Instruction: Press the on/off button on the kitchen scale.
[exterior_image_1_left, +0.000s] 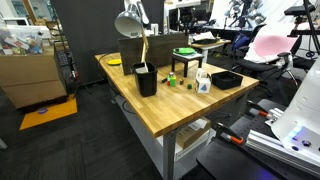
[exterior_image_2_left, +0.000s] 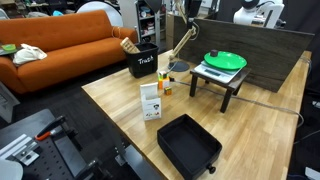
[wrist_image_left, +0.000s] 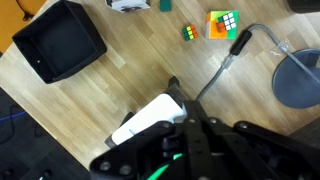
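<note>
The kitchen scale sits right of centre in an exterior view, on a small black stand that rests on the wooden counter. A green plate lies on top of the scale. Left of the stand is a black bin, and a white carton stands near the middle of the frame. A black tray lies in the lower centre, well apart from the stand.

In the wrist view the end effector fills the bottom edge as a dark, blurred mass, and its fingers are pressed together. The tray appears at the upper left of that view, with a Rubik's cube at the top. The base of a lamp is at the right edge. The scale's button cannot be made out in any view.
</note>
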